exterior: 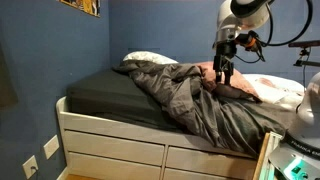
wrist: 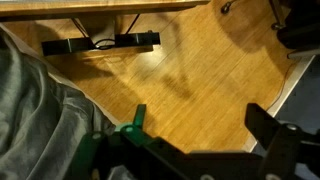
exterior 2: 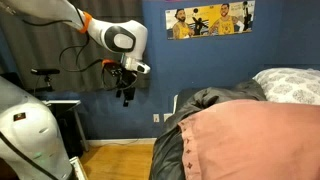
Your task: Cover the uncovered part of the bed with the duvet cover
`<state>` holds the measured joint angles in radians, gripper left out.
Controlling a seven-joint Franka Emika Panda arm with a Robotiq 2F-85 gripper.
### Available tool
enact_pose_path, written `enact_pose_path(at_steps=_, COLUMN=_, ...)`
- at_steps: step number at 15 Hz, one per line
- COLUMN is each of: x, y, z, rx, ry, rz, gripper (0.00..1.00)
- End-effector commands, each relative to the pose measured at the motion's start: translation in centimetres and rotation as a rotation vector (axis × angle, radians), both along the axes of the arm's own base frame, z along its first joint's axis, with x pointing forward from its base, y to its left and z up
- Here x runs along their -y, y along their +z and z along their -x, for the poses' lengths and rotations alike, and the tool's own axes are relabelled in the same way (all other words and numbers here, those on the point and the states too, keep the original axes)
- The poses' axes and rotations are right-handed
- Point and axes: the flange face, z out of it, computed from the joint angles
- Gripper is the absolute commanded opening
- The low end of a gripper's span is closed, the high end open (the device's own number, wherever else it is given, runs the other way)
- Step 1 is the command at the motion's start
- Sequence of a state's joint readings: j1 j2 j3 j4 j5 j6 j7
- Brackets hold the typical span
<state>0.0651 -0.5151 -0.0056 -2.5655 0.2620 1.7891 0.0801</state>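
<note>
The bed has a white drawer base and a dark charcoal sheet that lies bare on its near half. The grey duvet cover lies rumpled across the rest of the bed. It also shows in an exterior view and at the left edge of the wrist view. My gripper hangs beside the bed's drawer side. In the wrist view it is open and empty over the wooden floor.
A pink pillow lies on the duvet near the gripper. White pillows lie at the head and to the side. A black bar is held above the wooden floor. The blue wall stands behind.
</note>
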Motion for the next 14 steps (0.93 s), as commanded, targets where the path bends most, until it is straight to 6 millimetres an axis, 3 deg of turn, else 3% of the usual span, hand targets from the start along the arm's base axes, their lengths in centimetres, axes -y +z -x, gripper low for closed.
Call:
enact_pose_path(at_steps=1, x=0.0, y=0.1, z=0.0, rx=-0.001, ry=0.0, rz=0.0, gripper=1.0)
enact_pose_path(at_steps=7, x=0.0, y=0.1, z=0.0, rx=-0.001, ry=0.0, rz=0.0, gripper=1.0)
enact_pose_path(at_steps=14, x=8.2, y=5.0, z=-6.2, rx=0.172, ry=-0.019, rz=0.099, gripper=1.0)
